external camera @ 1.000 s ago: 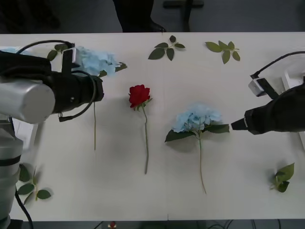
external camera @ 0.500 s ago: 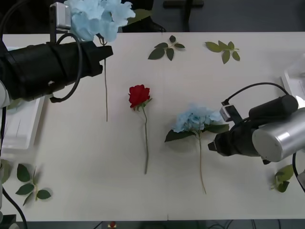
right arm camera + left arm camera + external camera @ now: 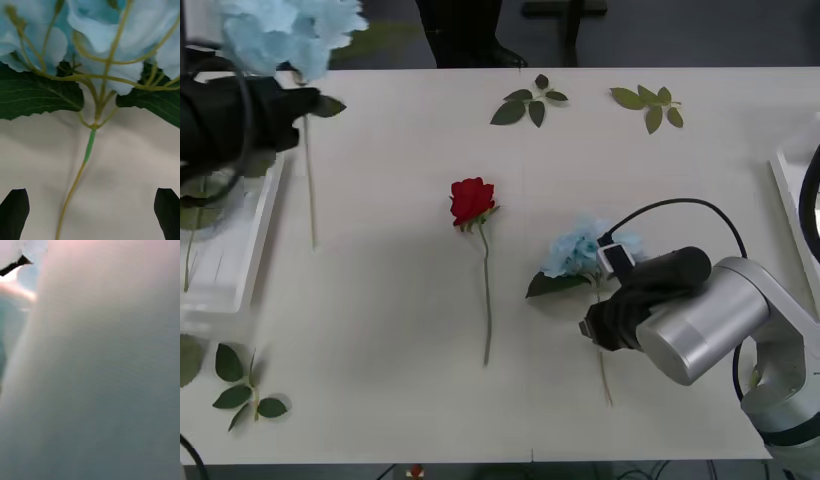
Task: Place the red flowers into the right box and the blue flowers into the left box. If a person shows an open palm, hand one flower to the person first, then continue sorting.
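Front view, bench: white surface carrying the flowers, loose leaf sprigs and both boxes.
Left gripper: held above the bench's far left corner, beside the left box; one blue flower is carried aloft, its stem hanging down past the box's rim; the fingers themselves are hidden, so their state cannot be told outright, though a grasp on the stem is judged likely.
Right gripper: lowered over the second blue flower lying mid-bench; fingers released and spread wide, set either side of its stem just below the head, not yet touching it.
Red flower: one rose lying on the bench, between the two arms, untouched.
Left box contents: stems are seen inside at its near-left part; count cannot be told.
Right box: only a rim is seen at the bench's right edge; contents not judged.
Progress: judged past midway; one blue flower to be dropped, one blue to be grasped, one red left to be sorted.
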